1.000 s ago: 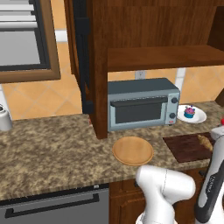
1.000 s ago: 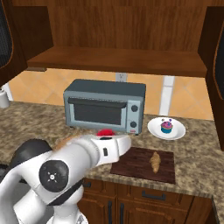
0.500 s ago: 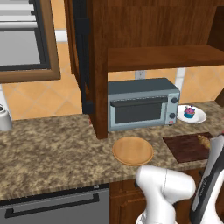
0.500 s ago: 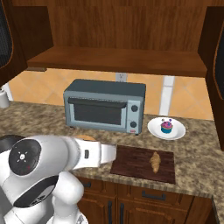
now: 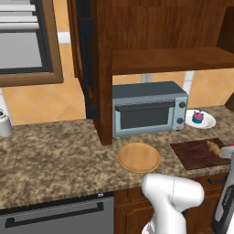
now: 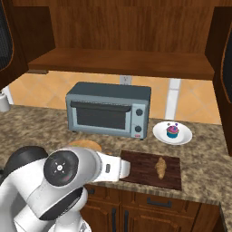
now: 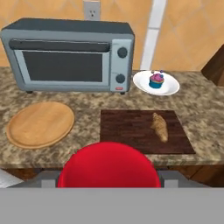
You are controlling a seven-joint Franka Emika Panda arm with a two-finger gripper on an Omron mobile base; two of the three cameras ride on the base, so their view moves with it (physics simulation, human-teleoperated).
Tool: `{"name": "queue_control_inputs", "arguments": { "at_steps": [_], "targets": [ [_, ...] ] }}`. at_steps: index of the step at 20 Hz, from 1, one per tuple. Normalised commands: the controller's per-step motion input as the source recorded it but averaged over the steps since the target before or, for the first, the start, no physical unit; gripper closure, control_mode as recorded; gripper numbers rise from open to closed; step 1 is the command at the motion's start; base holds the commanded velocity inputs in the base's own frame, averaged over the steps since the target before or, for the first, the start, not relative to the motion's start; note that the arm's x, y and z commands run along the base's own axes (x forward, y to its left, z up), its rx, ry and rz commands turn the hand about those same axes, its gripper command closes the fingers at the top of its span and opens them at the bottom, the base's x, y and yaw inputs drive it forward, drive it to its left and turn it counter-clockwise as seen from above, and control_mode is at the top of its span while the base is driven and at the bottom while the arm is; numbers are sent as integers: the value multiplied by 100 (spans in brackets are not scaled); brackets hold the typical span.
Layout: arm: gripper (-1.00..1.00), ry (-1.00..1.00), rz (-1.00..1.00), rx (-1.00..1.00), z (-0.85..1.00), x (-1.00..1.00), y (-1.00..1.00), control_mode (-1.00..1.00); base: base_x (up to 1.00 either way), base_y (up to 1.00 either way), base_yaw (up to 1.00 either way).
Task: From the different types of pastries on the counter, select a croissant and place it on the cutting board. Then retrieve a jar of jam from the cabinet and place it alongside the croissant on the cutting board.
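Note:
The jar of jam [image 7: 108,168] appears as a red round shape low in the hand view, with my gripper [image 7: 108,178] shut on it and grey finger parts on either side. At the right edge of the left base view the gripper [image 5: 227,151] hangs by the cutting board's near right corner. The golden-brown croissant [image 7: 159,127] [image 6: 160,166] [image 5: 213,146] lies on the right part of the dark cutting board [image 7: 127,131] [image 6: 140,164] [image 5: 194,156]. Above, the cabinet shelf [image 6: 122,61] [image 5: 173,59] is bare.
A blue-wrapped cupcake [image 7: 156,80] [image 6: 172,131] sits on a white plate [image 7: 168,89] behind the board. A grey toaster oven [image 7: 70,57] [image 5: 148,107] stands at the back of the granite counter [image 5: 55,151]. A round tan wooden plate [image 7: 39,124] [image 5: 138,157] lies left of the board.
The arm has drawn back and dropped in front of the counter. The jar's red top, seen above the arm a second ago in the right base view, is now behind it.

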Motion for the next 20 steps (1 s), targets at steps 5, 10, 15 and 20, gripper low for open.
{"name": "queue_control_inputs", "arguments": {
  "at_steps": [5,10,15,20],
  "targets": [
    [100,-28,-10,-8,-96,58,34,-100,0,0,0],
    [100,-17,-23,-19,-99,79,39,-100,0,0,0],
    [100,-15,-24,-17,-98,27,10,-100,0,0,0],
    [100,-29,-17,-10,-98,32,0,-100,0,0,0]
  ]
}}
